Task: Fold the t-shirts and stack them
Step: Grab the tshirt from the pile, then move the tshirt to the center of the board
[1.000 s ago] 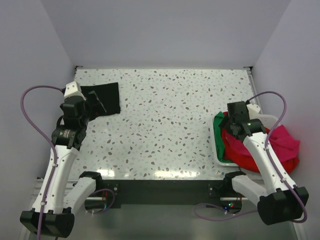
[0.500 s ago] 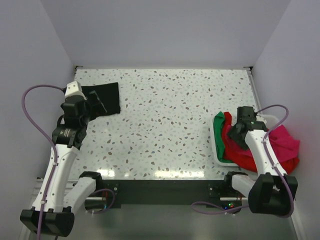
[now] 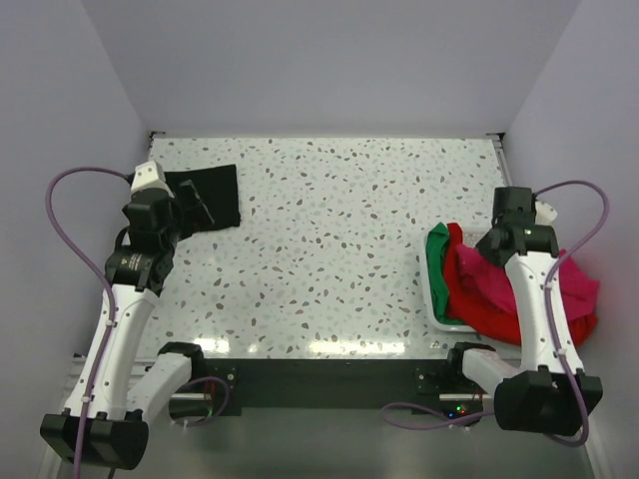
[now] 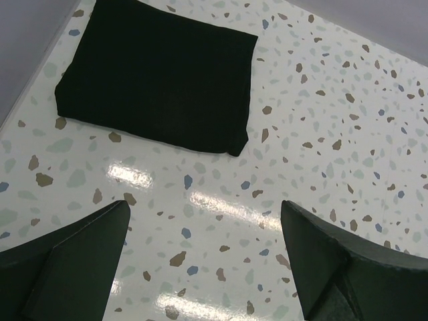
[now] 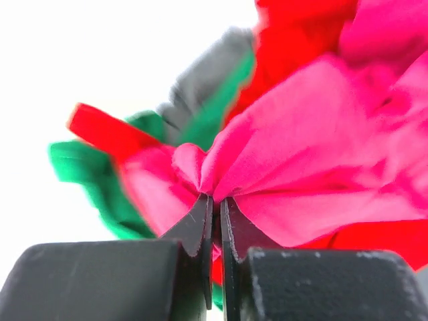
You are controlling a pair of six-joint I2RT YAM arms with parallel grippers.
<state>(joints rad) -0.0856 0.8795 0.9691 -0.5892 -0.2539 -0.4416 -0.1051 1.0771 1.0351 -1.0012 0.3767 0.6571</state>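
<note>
Pink t-shirt (image 5: pixel 301 154) inside tightly closed right gripper (image 5: pixel 215 215)

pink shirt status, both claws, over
Right claw shut on pink shirt. Left claw open, empty, near folded black shirt. Red shirt, green shirt bunched against it.

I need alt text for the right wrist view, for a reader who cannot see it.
The right gripper has its fingers shut on a fold of the pink t-shirt. A blurred red t-shirt and green t-shirt lie behind it, against bright white.
</note>
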